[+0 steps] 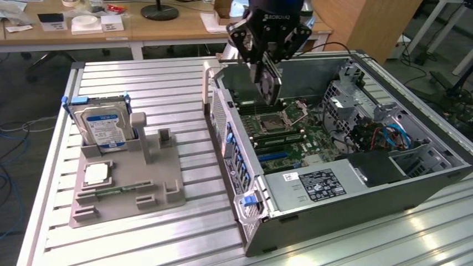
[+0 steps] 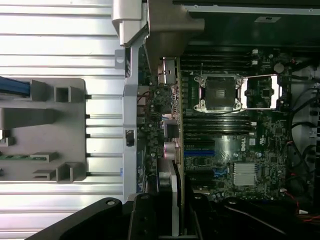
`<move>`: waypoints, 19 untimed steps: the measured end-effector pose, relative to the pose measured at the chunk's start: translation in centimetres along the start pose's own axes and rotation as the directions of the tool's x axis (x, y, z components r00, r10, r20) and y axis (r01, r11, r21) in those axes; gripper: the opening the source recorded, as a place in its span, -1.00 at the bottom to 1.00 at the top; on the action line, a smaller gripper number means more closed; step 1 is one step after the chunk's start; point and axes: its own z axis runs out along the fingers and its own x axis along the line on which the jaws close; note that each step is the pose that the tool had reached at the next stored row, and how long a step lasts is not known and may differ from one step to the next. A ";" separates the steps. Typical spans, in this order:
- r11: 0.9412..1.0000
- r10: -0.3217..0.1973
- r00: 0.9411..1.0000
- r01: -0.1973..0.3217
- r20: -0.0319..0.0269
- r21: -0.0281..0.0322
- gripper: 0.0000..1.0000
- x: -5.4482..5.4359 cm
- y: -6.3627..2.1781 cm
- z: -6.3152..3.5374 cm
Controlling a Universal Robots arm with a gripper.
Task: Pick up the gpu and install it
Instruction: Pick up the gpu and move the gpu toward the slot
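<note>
The gpu point(image 1: 268, 84) is a thin flat card with a dark face, hanging on edge from my gripper point(image 1: 265, 65), which is shut on its upper end. It hovers over the open computer case point(image 1: 244, 160), above the motherboard point(image 1: 299, 145) near the CPU socket point(image 1: 275, 119). In the wrist view the gpu point(image 2: 171, 131) appears edge-on, with its metal bracket end point(image 2: 166, 71) far from my gripper point(image 2: 167, 222). The card runs alongside the case's rear wall, over the board's blue slot point(image 2: 199, 151). Whether it touches a slot I cannot tell.
A grey fixture point(image 1: 140, 188) sits at the exterior view's left on the ribbed table, carrying a silver hard drive point(image 1: 106, 126), a CPU chip point(image 1: 96, 174) and a green memory stick point(image 1: 112, 191). Drive cages and cables point(image 1: 384, 136) fill the case's right side. A power supply point(image 1: 318, 184) lies at its near end.
</note>
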 end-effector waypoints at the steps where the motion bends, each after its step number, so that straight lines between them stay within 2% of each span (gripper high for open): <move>1: 1.000 0.000 1.000 0.000 0.000 0.000 -0.44 -0.4 0.00 0.01; 19: 1.000 0.000 1.000 0.000 0.000 0.000 -0.44 -8.1 0.10 0.25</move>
